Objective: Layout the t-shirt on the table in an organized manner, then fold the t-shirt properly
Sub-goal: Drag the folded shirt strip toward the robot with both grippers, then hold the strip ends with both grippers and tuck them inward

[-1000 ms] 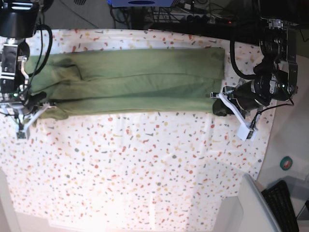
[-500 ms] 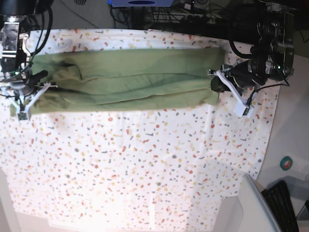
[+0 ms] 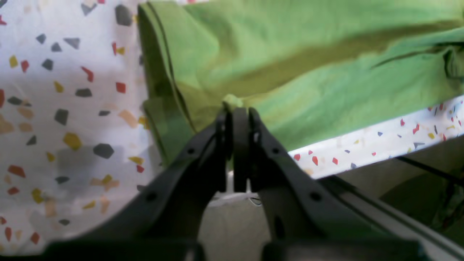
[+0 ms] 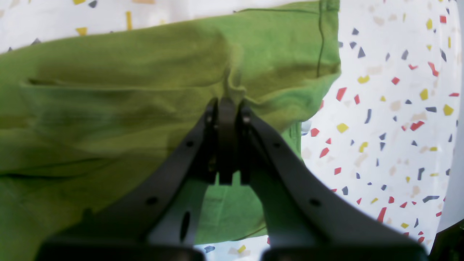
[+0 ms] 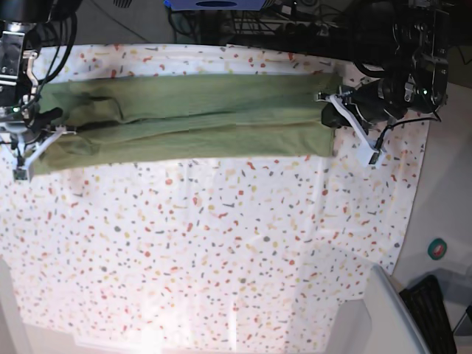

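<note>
The olive-green t-shirt (image 5: 192, 122) lies as a long, narrow folded band across the far part of the speckled table (image 5: 221, 251). My left gripper (image 5: 330, 110) is at the band's right end and my right gripper (image 5: 46, 131) at its left end. Seen from the left wrist, the left gripper (image 3: 234, 110) is shut on a small pinch of the t-shirt (image 3: 290, 65) beside its hem. The right wrist view has the right gripper (image 4: 226, 103) shut on a fold of the t-shirt (image 4: 108, 90) near a stitched edge.
A grey bin (image 5: 383, 317) stands at the near right corner, with a green tape roll (image 5: 438, 249) and a black keyboard (image 5: 435, 310) off the table. Cables and equipment (image 5: 243, 22) crowd the far edge. The table's edge (image 3: 362, 152) runs just past the left gripper.
Both grippers have moved toward the far edge, drawing the t-shirt's near side with them. The band is now narrower and straighter.
</note>
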### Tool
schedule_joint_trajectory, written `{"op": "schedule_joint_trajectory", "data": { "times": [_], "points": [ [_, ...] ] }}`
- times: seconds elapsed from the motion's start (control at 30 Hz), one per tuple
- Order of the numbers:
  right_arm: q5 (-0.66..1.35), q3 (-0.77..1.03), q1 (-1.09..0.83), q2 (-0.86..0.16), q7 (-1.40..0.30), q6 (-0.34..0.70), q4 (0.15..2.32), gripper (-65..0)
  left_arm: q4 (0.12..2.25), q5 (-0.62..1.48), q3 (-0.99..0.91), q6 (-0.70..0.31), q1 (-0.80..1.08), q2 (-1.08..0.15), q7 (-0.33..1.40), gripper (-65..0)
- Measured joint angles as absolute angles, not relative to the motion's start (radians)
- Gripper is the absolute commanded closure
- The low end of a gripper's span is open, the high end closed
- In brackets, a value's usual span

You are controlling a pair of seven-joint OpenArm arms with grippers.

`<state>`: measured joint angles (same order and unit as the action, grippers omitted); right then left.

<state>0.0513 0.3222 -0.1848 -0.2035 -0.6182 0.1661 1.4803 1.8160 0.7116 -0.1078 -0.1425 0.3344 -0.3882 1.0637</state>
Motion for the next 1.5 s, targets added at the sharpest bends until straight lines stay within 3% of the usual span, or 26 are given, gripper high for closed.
{"op": "schedule_joint_trajectory", "data": {
  "times": [0.9,1.07,1.2,1.33,1.43,1.5],
  "points": [
    [0.051,0.322,-0.212,-0.167,-0.618,0.166,1.482,0.0,1.818,0.708,-0.097,-0.142,0.365,-0.389,1.066,0.0],
    [0.051,0.324,-0.211,-0.167,-0.713,0.166,1.486,0.0,1.818,0.708,-0.097,-0.142,0.371,-0.389,1.067,-0.7],
    [0.051,0.324,-0.218,-0.167,-0.729,0.166,1.540,-19.5,1.819,0.711,-0.105,-0.142,0.384,-0.388,1.068,-19.3],
    [0.051,0.324,-0.267,-0.162,-0.728,0.166,1.643,-32.1,1.825,0.710,-0.110,-0.140,0.383,-0.389,1.067,-31.6],
    [0.049,0.343,-0.289,-0.133,-0.739,0.166,1.719,-35.0,1.893,0.713,-0.110,-0.138,0.390,-0.387,1.070,-31.8],
    [0.059,0.384,-0.278,-0.108,-0.722,0.166,1.742,-34.7,1.939,0.716,-0.110,-0.139,0.397,-0.382,1.063,-26.5]
  ]
}}
